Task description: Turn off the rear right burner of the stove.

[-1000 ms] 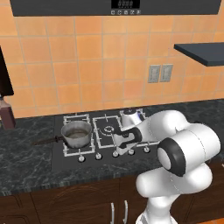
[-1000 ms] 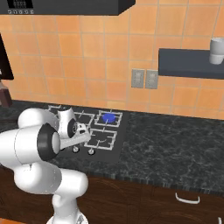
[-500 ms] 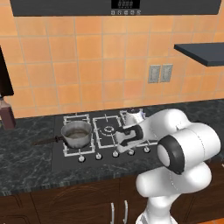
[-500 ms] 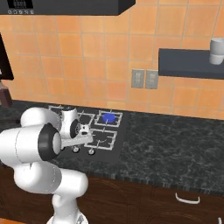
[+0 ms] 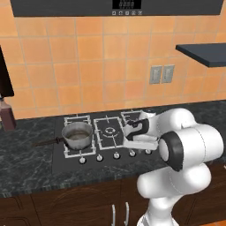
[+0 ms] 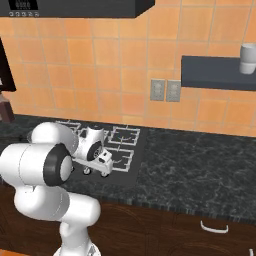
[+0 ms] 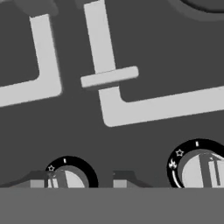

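Gripper [image 7: 83, 180] low over the stove [image 5: 62, 156] knob row, fingers apart straddling one silver knob [image 7: 65, 177]; rear right burner [image 6: 127, 134] grate white, no glow visible.

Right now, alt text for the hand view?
Close, looking down on the black stove: the gripper sits low over a silver knob between its two dark fingertips, contact not discernible. A second knob sits to the right, with white grate bars above.
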